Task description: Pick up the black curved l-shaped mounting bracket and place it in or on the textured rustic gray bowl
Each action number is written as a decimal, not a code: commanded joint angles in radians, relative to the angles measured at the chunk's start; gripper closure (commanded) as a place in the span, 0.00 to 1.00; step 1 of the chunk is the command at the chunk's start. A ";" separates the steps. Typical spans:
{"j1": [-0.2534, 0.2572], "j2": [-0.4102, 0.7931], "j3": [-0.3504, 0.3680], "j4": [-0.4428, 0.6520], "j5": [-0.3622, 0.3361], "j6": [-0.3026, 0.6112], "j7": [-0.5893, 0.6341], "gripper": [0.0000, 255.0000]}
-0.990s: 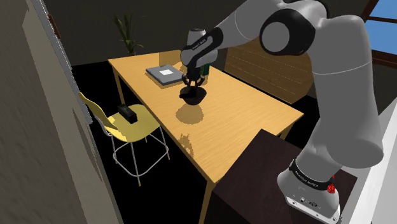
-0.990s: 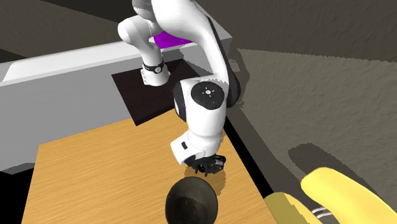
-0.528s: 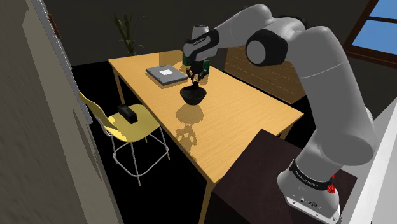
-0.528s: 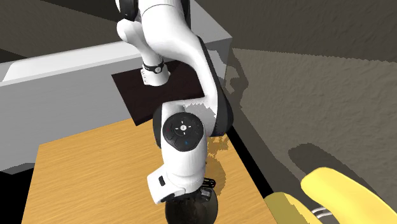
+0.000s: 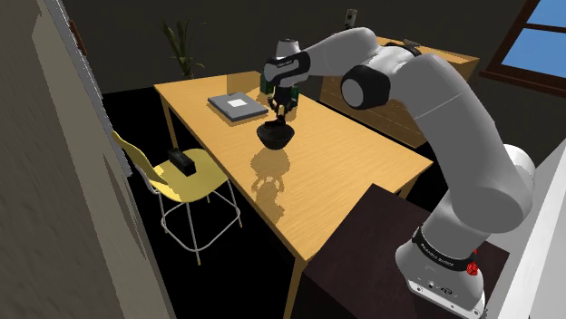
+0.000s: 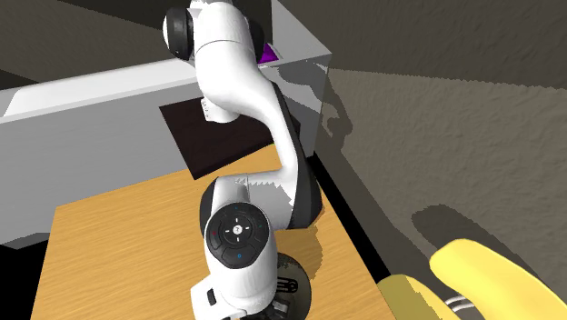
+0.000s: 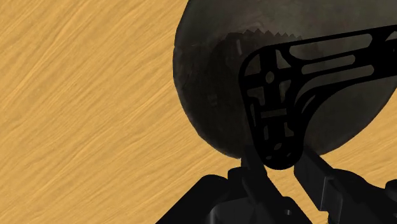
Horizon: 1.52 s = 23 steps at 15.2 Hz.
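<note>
Bracket (image 7: 278,153) hangs above the dark bowl (image 7: 203,95), its lower end clamped between the gripper's (image 7: 277,169) narrowed fingers; in the shoulder view the bowl lies at the gripper's six o'clock; lower gently inside the rim before releasing.

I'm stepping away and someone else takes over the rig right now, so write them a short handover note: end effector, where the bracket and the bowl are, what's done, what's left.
End effector: shut on the black curved L-shaped bracket, which is clasped at one end between the fingers.
Bowl: dark gray and textured, upright on the wooden table, directly beneath the bracket.
Done: the bracket is off the table and held over the bowl.
Left: probably lower a little, open the fingers so the bracket lands in the bowl, then pull the arm back.
</note>
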 commanded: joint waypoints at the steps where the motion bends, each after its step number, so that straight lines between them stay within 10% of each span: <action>1: 0.000 0.008 0.002 -0.012 0.003 0.020 -0.002 1.00; 17: -0.006 0.073 0.015 -0.016 0.014 0.089 -0.004 1.00; 18: -0.006 0.073 0.015 -0.016 0.014 0.089 -0.004 0.00; 23: -0.006 0.073 0.015 -0.016 0.014 0.089 -0.004 0.00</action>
